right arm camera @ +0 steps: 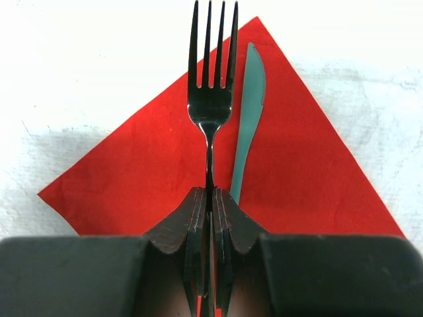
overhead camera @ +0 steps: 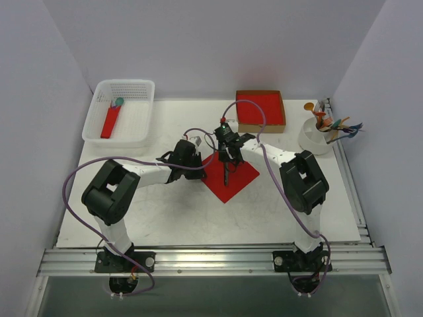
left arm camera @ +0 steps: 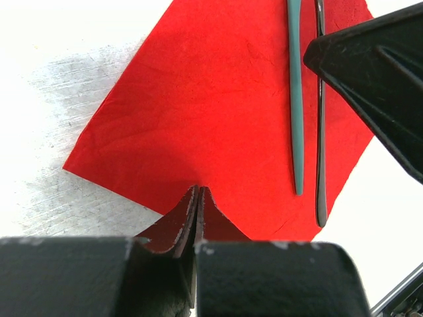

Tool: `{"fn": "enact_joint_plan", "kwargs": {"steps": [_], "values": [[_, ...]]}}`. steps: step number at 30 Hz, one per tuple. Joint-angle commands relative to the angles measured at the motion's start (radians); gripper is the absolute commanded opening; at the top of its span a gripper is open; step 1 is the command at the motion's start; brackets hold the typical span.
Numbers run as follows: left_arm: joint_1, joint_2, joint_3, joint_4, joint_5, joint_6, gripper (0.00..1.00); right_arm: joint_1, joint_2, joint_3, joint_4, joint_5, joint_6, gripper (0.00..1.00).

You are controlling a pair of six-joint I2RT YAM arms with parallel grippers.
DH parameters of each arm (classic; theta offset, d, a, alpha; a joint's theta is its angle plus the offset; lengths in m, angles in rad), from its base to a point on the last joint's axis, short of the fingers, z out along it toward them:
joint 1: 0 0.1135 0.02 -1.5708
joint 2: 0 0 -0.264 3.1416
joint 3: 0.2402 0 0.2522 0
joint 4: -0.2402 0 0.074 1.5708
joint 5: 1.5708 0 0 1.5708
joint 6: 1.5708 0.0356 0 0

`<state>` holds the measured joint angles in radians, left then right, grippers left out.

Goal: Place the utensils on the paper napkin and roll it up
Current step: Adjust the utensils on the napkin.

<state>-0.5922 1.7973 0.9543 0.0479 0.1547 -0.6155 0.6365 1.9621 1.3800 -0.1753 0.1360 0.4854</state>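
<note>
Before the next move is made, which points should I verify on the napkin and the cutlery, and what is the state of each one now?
1. The paper napkin lies open and flat: ok.
2. The knife rests on the napkin: ok.
3. The fork lies beside the knife, roughly parallel to it: ok.
4. The fork is released: not ok. The right gripper is shut on its handle.
5. The fork lies wholly over the napkin: not ok. Its tines reach past the edge.
6. The left gripper, shut at a napkin corner, really pinches the paper: cannot tell.
</note>
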Motion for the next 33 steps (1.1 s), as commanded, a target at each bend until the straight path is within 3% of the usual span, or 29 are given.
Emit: {"fn": "enact_joint_plan", "kwargs": {"steps": [1, 14, 16, 19, 29, 33], "values": [[0.003, -0.046, 0.008, 0.017, 0.013, 0.011, 0.02, 0.005, 0.021, 0.04, -0.053, 0.04, 0.079, 0.0], [0.003, -0.052, 0.003, 0.017, 0.016, 0.014, 0.03, 0.023, 0.087, 0.068, -0.085, 0.082, 0.111, 0.0], [0.005, -0.055, 0.003, 0.012, 0.014, 0.016, 0.02, 0.023, 0.089, 0.074, -0.09, 0.085, 0.105, 0.11], [0.005, -0.058, 0.004, 0.012, 0.014, 0.017, 0.02, 0.025, 0.089, 0.079, -0.096, 0.093, 0.104, 0.16], [0.011, -0.052, 0.011, 0.006, 0.017, 0.019, 0.02, 0.025, 0.051, 0.105, -0.102, 0.096, 0.087, 0.19], [0.012, -0.053, 0.012, -0.002, 0.014, 0.019, 0.02, 0.011, 0.005, 0.111, -0.086, 0.091, 0.059, 0.35]]}}
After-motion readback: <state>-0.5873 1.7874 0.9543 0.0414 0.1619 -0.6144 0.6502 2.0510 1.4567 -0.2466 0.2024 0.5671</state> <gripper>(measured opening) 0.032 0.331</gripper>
